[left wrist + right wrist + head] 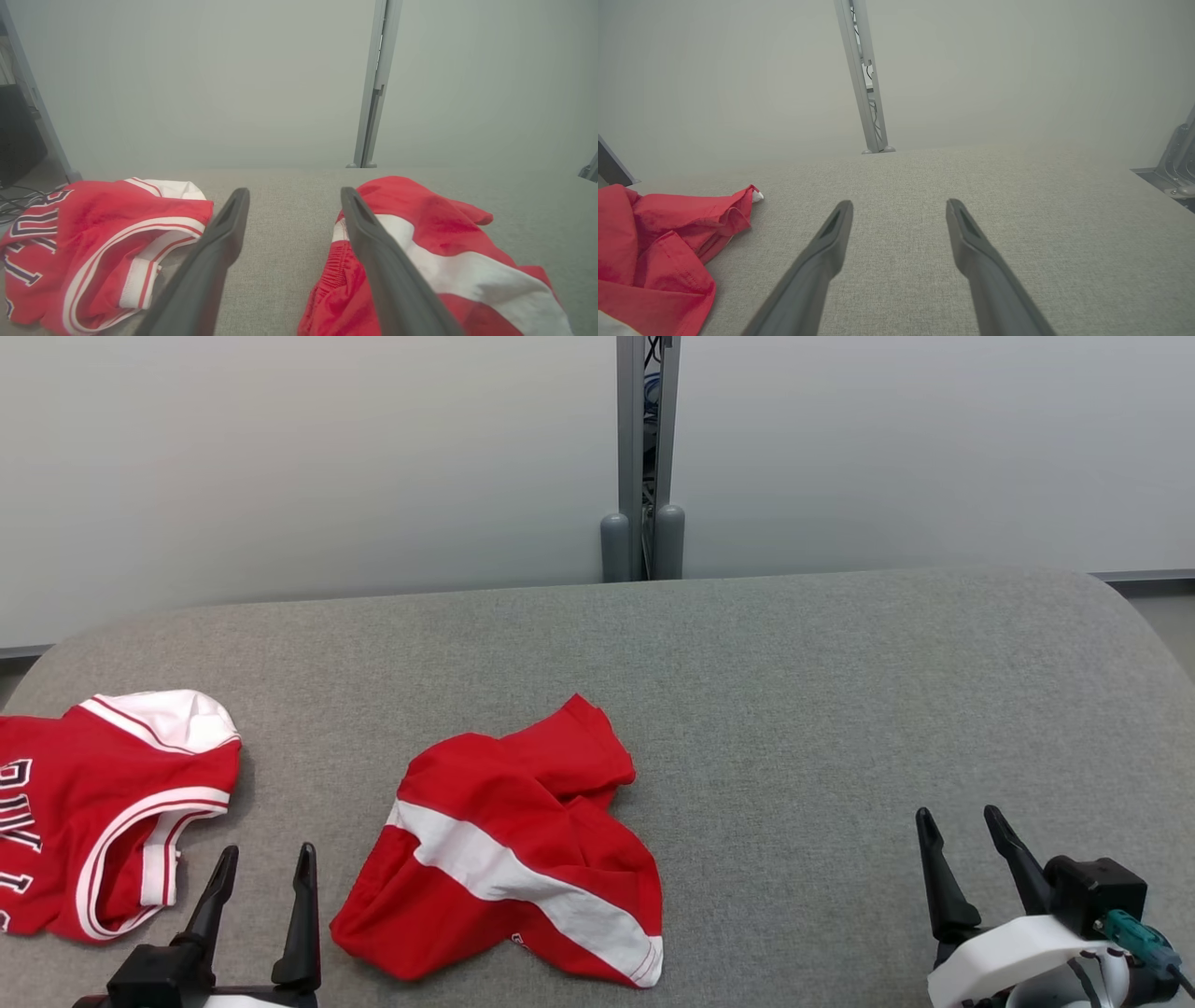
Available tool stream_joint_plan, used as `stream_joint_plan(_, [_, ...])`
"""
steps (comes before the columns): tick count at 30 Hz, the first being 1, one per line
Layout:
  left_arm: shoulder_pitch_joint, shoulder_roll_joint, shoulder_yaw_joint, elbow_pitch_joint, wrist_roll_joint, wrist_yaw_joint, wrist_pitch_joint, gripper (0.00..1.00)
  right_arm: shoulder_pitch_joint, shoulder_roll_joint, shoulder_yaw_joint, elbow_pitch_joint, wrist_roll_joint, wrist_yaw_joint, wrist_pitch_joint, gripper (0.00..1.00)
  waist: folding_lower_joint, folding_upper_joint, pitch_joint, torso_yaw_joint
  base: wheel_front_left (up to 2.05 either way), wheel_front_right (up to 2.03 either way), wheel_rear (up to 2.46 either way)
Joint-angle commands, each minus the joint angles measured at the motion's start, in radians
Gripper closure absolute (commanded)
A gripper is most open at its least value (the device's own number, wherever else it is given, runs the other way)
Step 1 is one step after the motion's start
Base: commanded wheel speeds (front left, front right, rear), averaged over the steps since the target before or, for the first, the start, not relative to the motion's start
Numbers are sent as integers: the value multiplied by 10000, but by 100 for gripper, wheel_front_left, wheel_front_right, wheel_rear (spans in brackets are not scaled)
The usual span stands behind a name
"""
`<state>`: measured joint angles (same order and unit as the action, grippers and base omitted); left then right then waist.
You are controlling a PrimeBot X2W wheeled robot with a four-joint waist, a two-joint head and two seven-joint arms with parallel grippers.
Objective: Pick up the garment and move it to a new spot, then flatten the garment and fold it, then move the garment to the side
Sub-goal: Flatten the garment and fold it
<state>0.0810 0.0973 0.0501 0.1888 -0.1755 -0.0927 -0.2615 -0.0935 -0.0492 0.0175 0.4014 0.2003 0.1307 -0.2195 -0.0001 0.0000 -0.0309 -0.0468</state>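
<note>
Since the garment (513, 859) lies crumpled and untouched on the table (794, 709), the job looks to be at its first step, the pick-up. It is a red piece with a broad white stripe, bunched into a rough heap near the table's near edge, a little left of centre in the head view. One red flap is thrown toward the far side. The left wrist view shows a gathered, elastic-looking band at its near end, so it may be a pair of shorts, though I cannot be sure.

The left gripper (267, 849) sits just to the garment's left, over bare table between it and a red jersey (103, 803). Its fingers stand wide apart and hold nothing. In the left wrist view one finger overlaps the garment's edge, but I cannot tell whether it touches. The right gripper (958, 812) is well off to the garment's right, over bare table, likewise fully spread and empty.

The jersey, with white trim and dark lettering, lies at the table's left end, partly past the head view's edge. I take it not to be the piece in hand.

Next, I judge, a gripper must come over the heap, drop onto a raised fold, and close on enough cloth to lift it. The left is nearer. Thin cloth can slip from long fingers, and a grab too far left could snag the jersey.
</note>
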Motion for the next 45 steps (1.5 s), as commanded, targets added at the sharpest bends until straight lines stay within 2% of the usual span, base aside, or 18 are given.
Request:
stream_joint_plan(1, [89,29,-17,44,18,26,-36,0,-72,-33,24,1,57,1,-33,0,1,0,3,10,0,0,0])
stream_joint_plan(10, [10,60,-136,189,-28,66,-36,0,-91,-33,48,12,55,1,-3,0,1,0,-15,64,0,0,0])
stream_joint_plan(14, [-90,166,-299,276,-110,-52,82,0,-53,-31,309,52,140,1,99,0,1,0,-20,79,0,0,0])
stream_joint_plan(19, [-483,747,-876,493,-422,-300,662,0,-90,-29,991,80,525,1,285,0,1,0,31,112,0,0,0])
stream_joint_plan(23, [-931,1466,-1505,671,-938,-378,1074,0,-131,-35,1835,114,972,1,498,0,1,0,135,84,0,0,0])
stream_joint_plan(29, [-1715,2918,-3491,869,-2618,-375,1668,0,-265,-52,3490,298,1895,1,935,0,1,0,468,-79,0,0,0])
stream_joint_plan(34, [-2690,3912,-4724,1133,-3782,-377,2028,0,-657,-106,4865,433,2845,1,1124,0,1,0,958,-201,0,0,0])
stream_joint_plan(35, [-4708,5441,-7150,1644,-6644,-379,2946,0,-1504,-446,6691,796,4130,1,1225,0,1,0,1621,-505,0,0,0])
stream_joint_plan(39, [-5395,5930,-8081,1866,-7677,-378,3450,0,-1915,-573,7218,892,4534,1,1182,0,1,0,1873,-677,0,0,0])
stream_joint_plan(45, [-6242,6425,-9262,2000,-8671,-380,3823,0,-2400,-590,7943,1128,5002,1,1110,0,1,0,2167,-935,0,0,0])
